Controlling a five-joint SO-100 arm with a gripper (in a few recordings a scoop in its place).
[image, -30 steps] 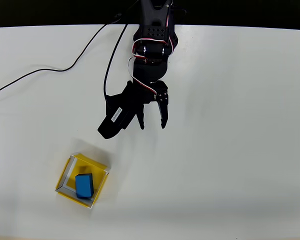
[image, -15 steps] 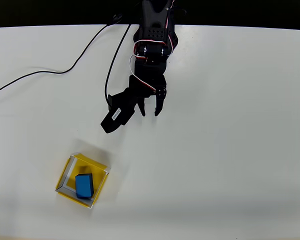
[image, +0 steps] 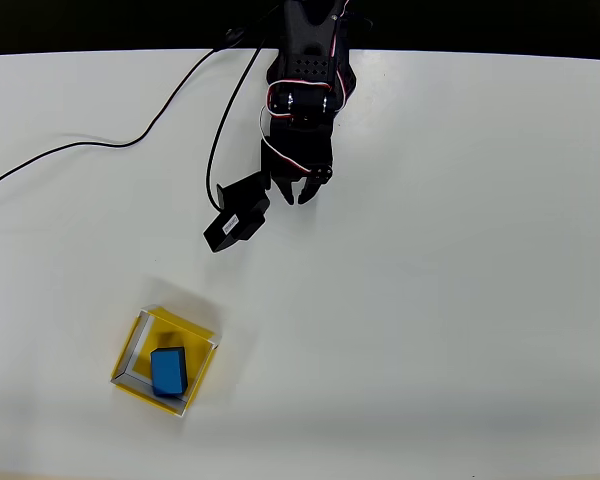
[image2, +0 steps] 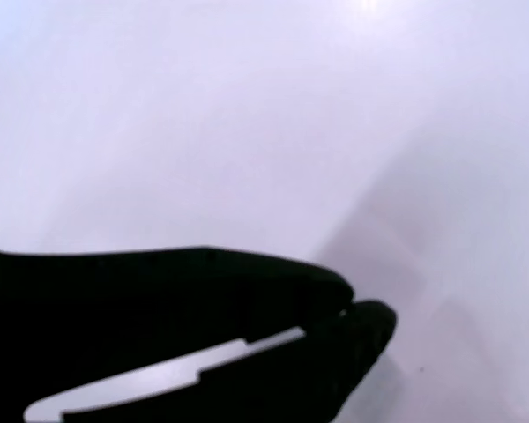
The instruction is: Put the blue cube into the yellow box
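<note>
Since a second ago the black arm has pulled back toward the top of the overhead frame, and its gripper (image: 296, 196), which then hung spread over the middle of the table, has drawn its fingers nearly together. It now sits in the upper centre, empty, tips almost closed with only a sliver of gap. The wrist view confirms it: the two dark fingers (image2: 247, 300) meet at their tips, a thin wedge of pale table showing between them further back, nothing held.

One arm, one blue cube (image: 167, 371), one yellow box (image: 138, 350), one black cable (image: 100, 143) trailing off to the upper left. The cube lies inside the box, toward its lower edge, in the lower left of the overhead frame, well apart from the gripper. The box sits turned at an angle, near the bottom edge of the white table (image: 460, 300). The table's right half is bare.
</note>
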